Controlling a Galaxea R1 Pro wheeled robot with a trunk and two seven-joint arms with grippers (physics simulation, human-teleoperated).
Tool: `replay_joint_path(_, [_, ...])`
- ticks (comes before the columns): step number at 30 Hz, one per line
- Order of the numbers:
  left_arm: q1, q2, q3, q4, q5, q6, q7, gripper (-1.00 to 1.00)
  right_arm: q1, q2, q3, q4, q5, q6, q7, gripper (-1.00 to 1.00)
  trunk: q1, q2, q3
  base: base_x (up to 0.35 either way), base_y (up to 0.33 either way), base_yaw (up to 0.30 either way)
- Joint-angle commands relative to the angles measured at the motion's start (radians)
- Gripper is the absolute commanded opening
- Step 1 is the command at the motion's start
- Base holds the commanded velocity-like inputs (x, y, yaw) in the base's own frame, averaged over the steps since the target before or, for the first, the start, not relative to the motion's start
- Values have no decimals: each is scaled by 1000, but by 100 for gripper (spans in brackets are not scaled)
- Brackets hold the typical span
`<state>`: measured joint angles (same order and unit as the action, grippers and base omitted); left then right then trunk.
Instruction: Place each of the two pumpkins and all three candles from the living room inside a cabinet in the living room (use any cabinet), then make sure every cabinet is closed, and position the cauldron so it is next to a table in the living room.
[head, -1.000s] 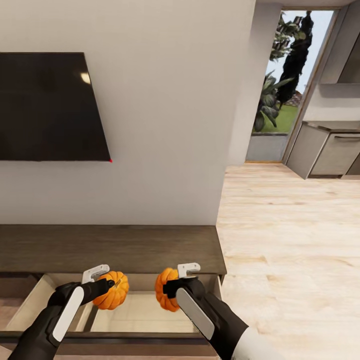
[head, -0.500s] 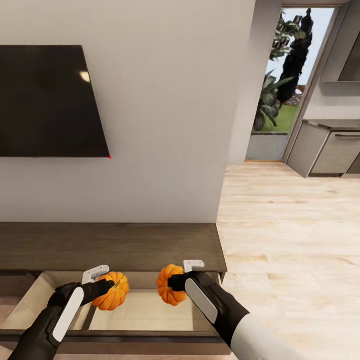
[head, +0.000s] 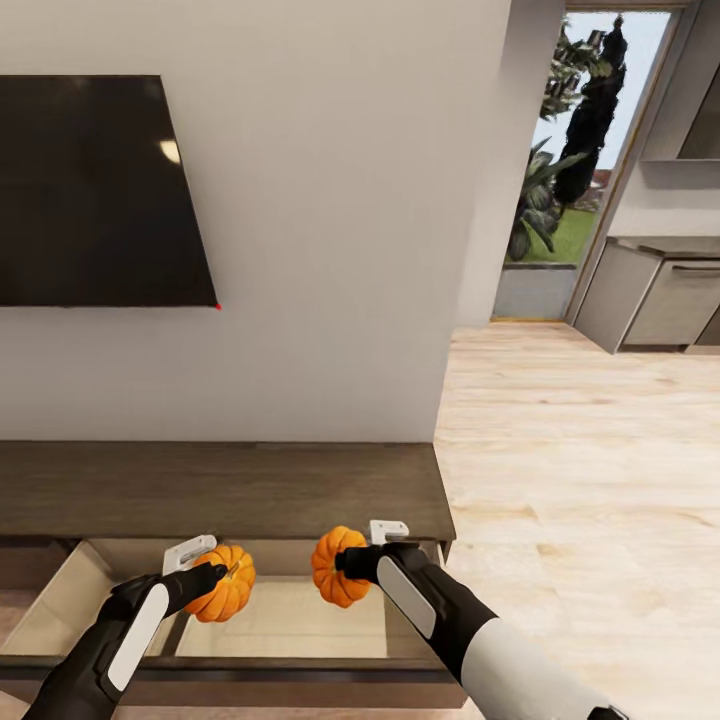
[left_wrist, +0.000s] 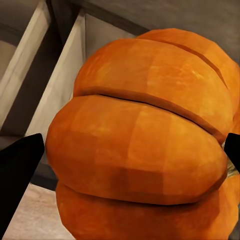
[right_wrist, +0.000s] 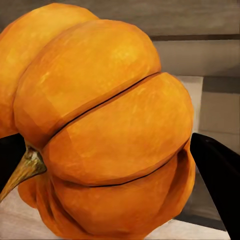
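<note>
A big white wall is standing at the back, and a black TV is hanging on it near the left side. To the right, the pale wood floor is running toward a doorway with green plants outside and grey kitchen cupboards beside it.

Below the wall, the long dark-brown cabinet is sitting with its wide drawer pulled open (the inside is pale beige).

The left arm and the right arm are both reaching out over the open drawer.

The left gripper is pinching the left pumpkin, which is hanging in the air over the back part of the drawer, near its middle. In the left wrist view, this pumpkin is sitting between the two dark fingers, and the drawer's pale walls are showing behind it.

The right gripper is pinching the right pumpkin, which is hanging over the back of the drawer, toward its right end. In the right wrist view, this pumpkin is showing its short stem sticking out sideways, with a dark finger pressing at its far side.

The two pumpkins are near each other but not touching.
</note>
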<state>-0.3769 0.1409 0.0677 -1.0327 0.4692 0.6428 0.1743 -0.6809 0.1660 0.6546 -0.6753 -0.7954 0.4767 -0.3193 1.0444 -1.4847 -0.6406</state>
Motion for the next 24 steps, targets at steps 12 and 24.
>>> replay_joint_path(12, [0, -43, -24, 0, 11, 14, 13, -100, -2, 9, 4, 3, -10, -27, 34, -100, 46, -85, -39, 0, 0, 0])
replay_joint_path(24, [0, -65, -96, 1, 11, 10, 18, -100, -2, 9, 5, 3, -10, -30, 34, -100, 92, -169, -76, 0, 0, 0])
